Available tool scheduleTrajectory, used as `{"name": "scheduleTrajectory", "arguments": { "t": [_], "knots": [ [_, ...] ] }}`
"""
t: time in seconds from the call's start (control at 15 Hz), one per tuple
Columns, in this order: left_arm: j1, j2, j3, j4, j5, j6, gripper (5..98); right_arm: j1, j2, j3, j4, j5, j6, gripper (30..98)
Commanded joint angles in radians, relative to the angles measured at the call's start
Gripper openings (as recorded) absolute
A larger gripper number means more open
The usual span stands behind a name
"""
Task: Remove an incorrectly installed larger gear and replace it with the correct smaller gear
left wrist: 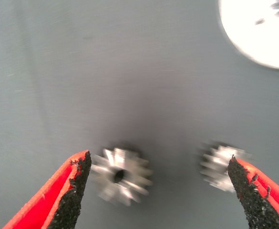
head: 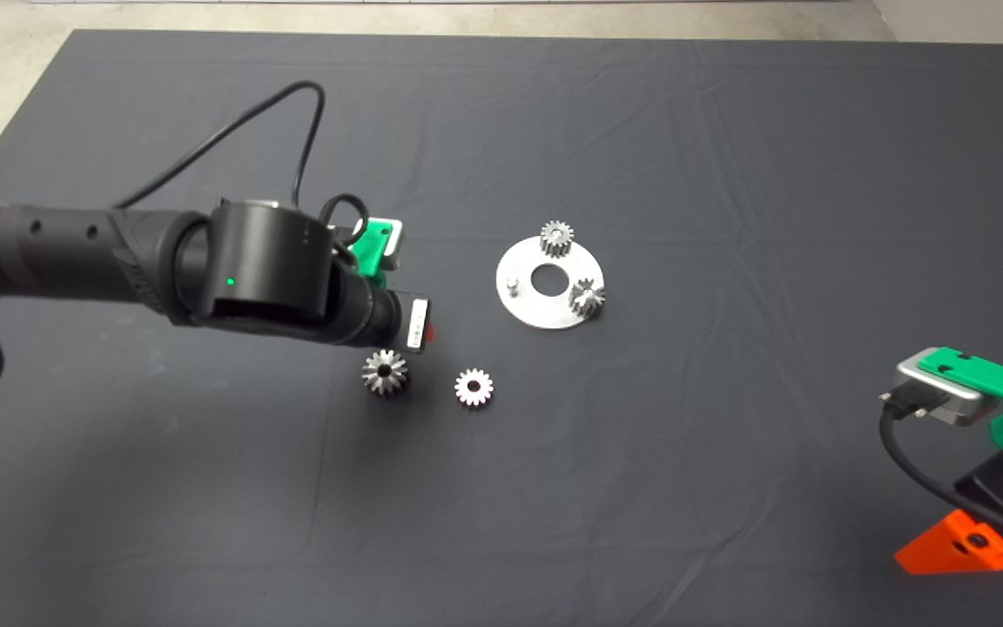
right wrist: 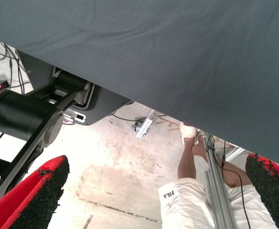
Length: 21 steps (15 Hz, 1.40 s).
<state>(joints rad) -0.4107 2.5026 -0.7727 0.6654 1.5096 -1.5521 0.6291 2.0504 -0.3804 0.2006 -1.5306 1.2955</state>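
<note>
The larger gear [head: 384, 373] lies flat on the dark mat, left of centre, with long pointed teeth and a dark centre hole. A loose smaller gear [head: 474, 387] lies just to its right. My left gripper [head: 421, 329] hovers above and slightly behind them, mostly hidden under its own wrist. In the left wrist view it [left wrist: 158, 161] is open and empty, with the larger gear [left wrist: 120, 175] by one finger and the smaller gear [left wrist: 220, 167] by the other. My right gripper [head: 959, 544] is parked at the lower right, open [right wrist: 158, 162].
A round silvery plate [head: 526, 309] with a centre hole lies right of the loose gears and carries two small gears [head: 556, 237] [head: 587, 298] and one bare peg [head: 512, 285]. The right wrist view shows the floor beyond the mat and a person's leg [right wrist: 189, 164].
</note>
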Motion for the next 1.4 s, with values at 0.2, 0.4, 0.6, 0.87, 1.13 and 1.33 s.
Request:
{"name": "scheduleTrajectory", "arguments": {
  "t": [0.2,0.4,0.6,0.87,1.13,1.33],
  "knots": [
    [-0.045,0.037,0.097,-0.204,0.001,-0.217,77.4,0.012,-0.002,0.006,0.026,-0.095,0.007,97.7],
    [-0.041,0.044,0.064,-0.247,0.006,-0.218,82.2,0.012,0.002,0.006,0.026,-0.095,0.007,97.7],
    [-0.040,0.106,-0.004,-0.295,0.007,-0.211,83.2,0.012,0.006,0.006,0.023,-0.095,0.007,97.7],
    [-0.040,0.208,-0.105,-0.357,0.009,-0.196,88.3,0.012,0.012,0.006,0.026,-0.095,0.006,97.7],
    [-0.039,0.210,-0.210,-0.386,0.008,-0.094,88.3,0.012,0.011,0.006,0.028,-0.094,0.007,97.7],
    [-0.037,0.209,-0.238,-0.405,0.008,-0.069,88.3,0.012,0.011,0.006,0.028,-0.092,0.007,97.7]
  ]
}}
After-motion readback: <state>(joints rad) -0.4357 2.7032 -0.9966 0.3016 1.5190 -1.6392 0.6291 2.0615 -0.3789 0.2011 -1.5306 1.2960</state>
